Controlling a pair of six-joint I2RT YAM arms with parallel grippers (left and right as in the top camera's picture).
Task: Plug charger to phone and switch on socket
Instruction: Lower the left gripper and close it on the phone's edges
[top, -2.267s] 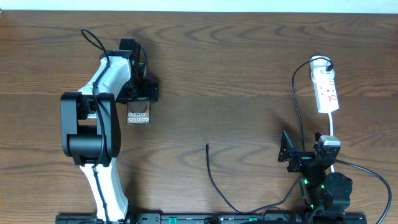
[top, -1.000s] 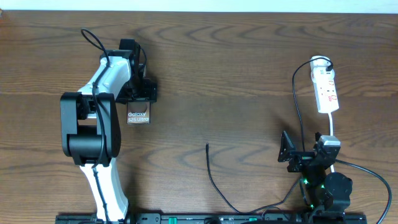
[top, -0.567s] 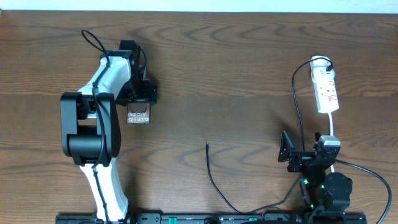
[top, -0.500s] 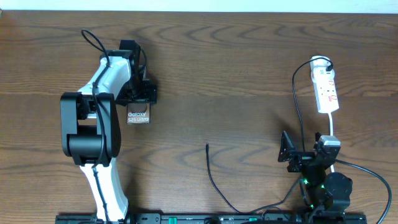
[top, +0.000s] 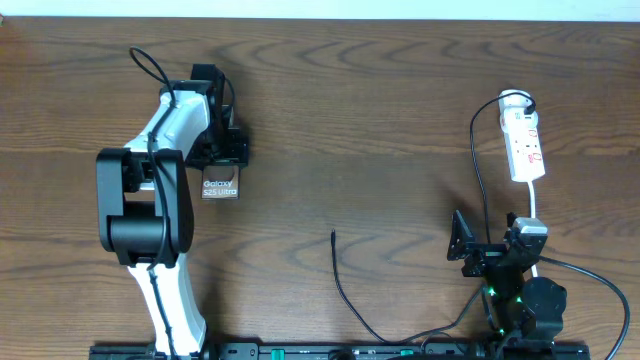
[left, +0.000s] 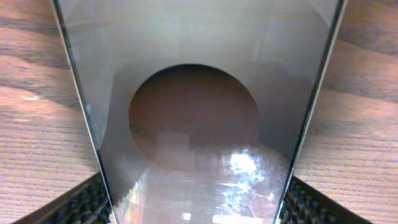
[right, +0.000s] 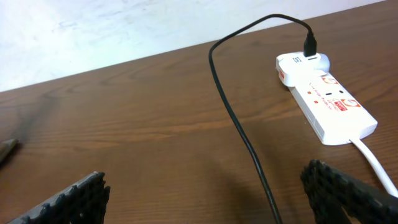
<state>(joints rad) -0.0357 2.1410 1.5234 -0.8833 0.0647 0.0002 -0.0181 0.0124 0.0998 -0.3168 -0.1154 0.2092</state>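
Left gripper: spread wide, astride the phone, ribbed fingers right at its two long edges. Cannot tell whether pressing or merely alongside. Fills the left wrist view: glossy dark slab, brown oval on the face, glare across the glass. Runs lengthwise straight out ahead of the fingertips, white lettering at the end farthest from the wrist. Cannot tell whether lying flat on the wooden table or tipped up, nor which end carries the port.

Likely stiff, thin, fairly dense and slippery on the face. Best taken across the long edges, never on the glass, with the port end left clear.

Right gripper: fully spread, holding nothing. Ahead and a little to its right, the socket, long axis running away from the fingers, rounded end farthest, white cord trailing back past the gripper. Seated in that far end, by the right wrist view: the charger. Thin, black, probably light and limp; bound to sag and swing if lifted far from its end. Best pinched just behind the plug tip, so as to steer it. Tip loose on the table between the two grippers, well apart from both and from the phone, pointing away from the arms' bases, with the last stretch of cable nearly straight behind it.
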